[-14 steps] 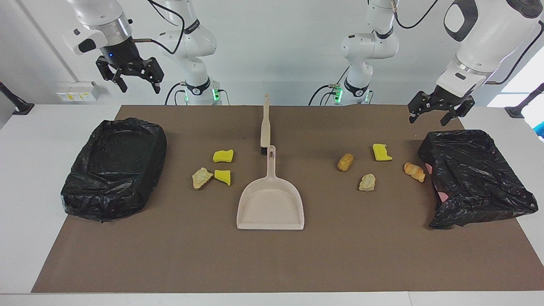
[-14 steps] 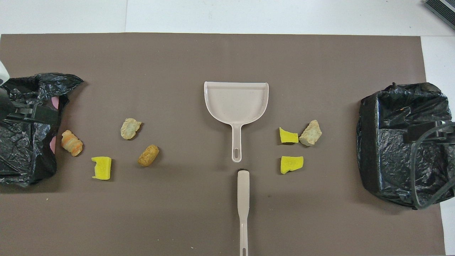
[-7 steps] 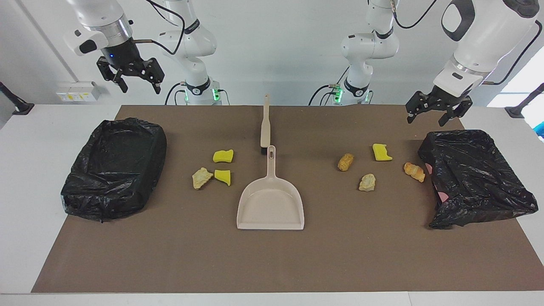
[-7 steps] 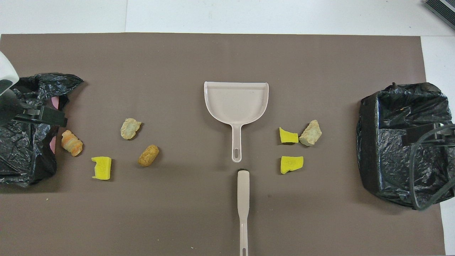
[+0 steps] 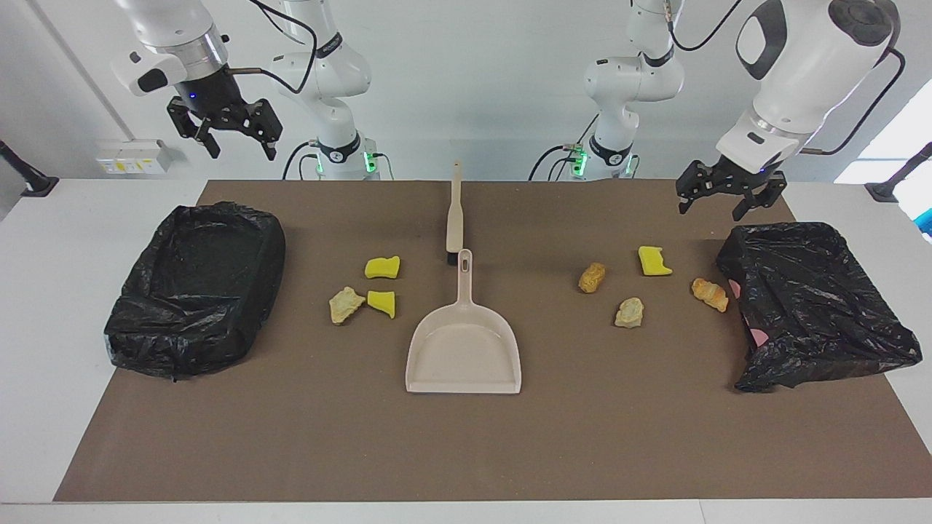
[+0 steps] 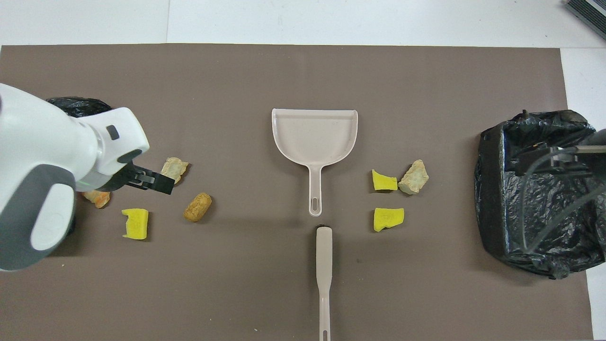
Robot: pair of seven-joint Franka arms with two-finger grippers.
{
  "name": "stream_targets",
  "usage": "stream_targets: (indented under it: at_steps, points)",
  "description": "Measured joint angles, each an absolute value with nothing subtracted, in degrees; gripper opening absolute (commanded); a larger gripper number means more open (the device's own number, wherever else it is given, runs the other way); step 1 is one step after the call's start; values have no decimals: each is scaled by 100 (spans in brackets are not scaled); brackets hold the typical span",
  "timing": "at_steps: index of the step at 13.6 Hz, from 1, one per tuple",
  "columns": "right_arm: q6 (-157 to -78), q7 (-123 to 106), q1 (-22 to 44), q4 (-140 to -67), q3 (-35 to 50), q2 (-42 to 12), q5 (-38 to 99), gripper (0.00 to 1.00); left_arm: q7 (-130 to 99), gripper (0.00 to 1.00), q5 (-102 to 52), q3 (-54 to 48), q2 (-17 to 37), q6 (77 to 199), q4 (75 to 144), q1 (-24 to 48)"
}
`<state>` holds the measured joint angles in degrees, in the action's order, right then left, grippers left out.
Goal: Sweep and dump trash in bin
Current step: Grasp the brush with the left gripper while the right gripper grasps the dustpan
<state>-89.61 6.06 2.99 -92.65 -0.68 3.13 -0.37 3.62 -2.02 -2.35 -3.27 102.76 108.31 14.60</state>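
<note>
A: Where is the trash (image 5: 380,268) seen?
B: Seven scraps are scattered on the brown mat (image 5: 466,451) of the bench, three toward the right arm's end, four toward the left arm's, either side of the dustpan (image 5: 464,353) and brush (image 5: 454,211).

A: And the pincers?
B: The left pincer (image 5: 721,202) is held open and empty above the mat beside a black-lined bin (image 5: 815,306); the right pincer (image 5: 233,142) is raised open, nothing gripped.

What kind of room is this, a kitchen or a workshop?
Probably a robotics lab: two white robot arms stand at a table with a brown mat, staged scraps, a beige plastic dustpan and black-bagged bins.
</note>
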Motion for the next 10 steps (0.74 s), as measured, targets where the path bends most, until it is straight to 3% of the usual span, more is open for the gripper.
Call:
stream_targets:
  at_steps: [5,10]
  points:
    - [-9551,970,622,-9183,59,-570,-29,100,-312,100,-211,-256,-401,10974,11677,2606]
    - [-10001,1642,1059,-9132,103,-1228,130,100,-2048,100,-218,-278,-384,12731,12889,4255]
